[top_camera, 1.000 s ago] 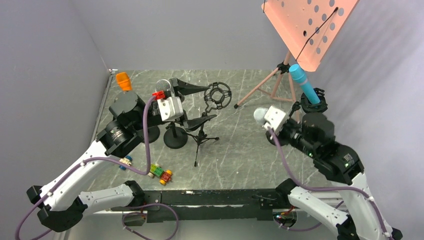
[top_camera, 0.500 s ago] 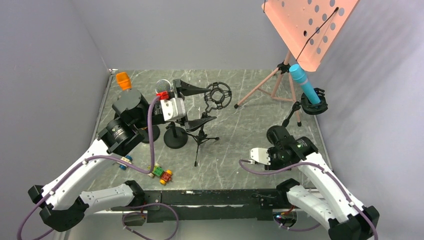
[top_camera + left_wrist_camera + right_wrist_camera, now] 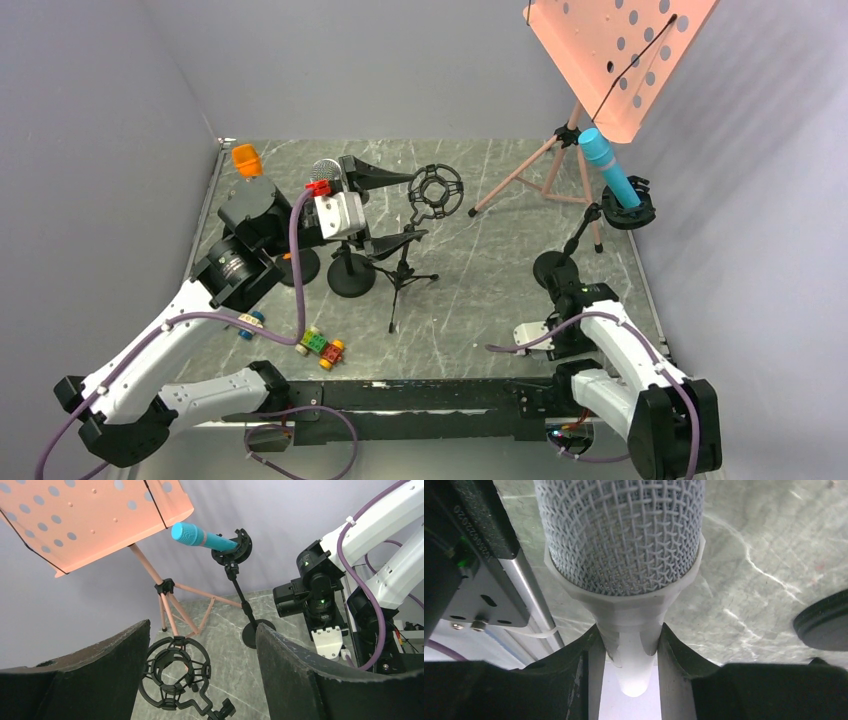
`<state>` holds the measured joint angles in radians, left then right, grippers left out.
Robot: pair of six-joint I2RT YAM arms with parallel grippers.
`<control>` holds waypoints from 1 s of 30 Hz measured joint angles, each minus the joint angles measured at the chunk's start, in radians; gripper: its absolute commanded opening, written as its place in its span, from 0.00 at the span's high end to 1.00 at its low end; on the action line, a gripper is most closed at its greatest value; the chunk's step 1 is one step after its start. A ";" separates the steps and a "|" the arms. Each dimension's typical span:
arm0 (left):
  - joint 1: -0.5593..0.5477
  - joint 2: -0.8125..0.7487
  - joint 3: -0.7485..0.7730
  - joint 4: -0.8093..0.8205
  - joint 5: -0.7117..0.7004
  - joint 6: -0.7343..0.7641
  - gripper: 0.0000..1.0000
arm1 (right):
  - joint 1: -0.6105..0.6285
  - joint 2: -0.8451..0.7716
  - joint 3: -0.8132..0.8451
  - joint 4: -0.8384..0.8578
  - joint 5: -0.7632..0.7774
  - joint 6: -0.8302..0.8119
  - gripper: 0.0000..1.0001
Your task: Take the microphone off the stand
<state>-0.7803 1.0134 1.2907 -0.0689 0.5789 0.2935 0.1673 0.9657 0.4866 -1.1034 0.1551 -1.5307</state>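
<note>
Microphone (image 3: 624, 535) with a grey mesh head sits clamped in the right gripper (image 3: 629, 652). The two dark fingers (image 3: 586, 665) press on either side of its pale tapered body, just behind the head. No stand holds it. The head points sideways from the fingers, toward the wrist camera, over the marbled table (image 3: 749, 550). To the right of the gripper's tip lies the edge of a black round base (image 3: 824, 622), and to its left runs a metal rail (image 3: 519, 595). From the top camera the right gripper (image 3: 530, 333) is folded low, close to its own arm's base. The microphone it holds is probably tucked under the wrist there, as I cannot make it out.

The left gripper (image 3: 202, 630) is spread wide with nothing between its fingers. Just ahead of it and slightly below sits a black shock mount (image 3: 175, 675), apart from both fingers. Farther ahead, a blue microphone (image 3: 202, 535) rests tilted in the clip of a black stand (image 3: 242, 605), beside a salmon music stand (image 3: 90, 515).
</note>
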 measured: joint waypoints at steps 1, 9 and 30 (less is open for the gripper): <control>0.001 -0.002 0.000 0.000 0.000 0.000 0.19 | -0.002 0.000 -0.013 0.014 0.007 -0.023 0.81; 0.027 -0.023 0.000 -0.001 0.000 0.000 0.18 | -0.008 0.013 -0.059 0.087 0.012 -0.084 0.20; 0.042 -0.190 -0.139 -0.188 -0.052 0.115 0.19 | -0.010 -0.268 0.488 -0.235 -0.389 -0.010 0.05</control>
<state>-0.7387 0.8234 1.1515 -0.2573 0.5270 0.4084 0.1574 0.6979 0.9745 -1.3380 -0.2340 -1.5406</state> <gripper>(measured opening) 0.812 0.939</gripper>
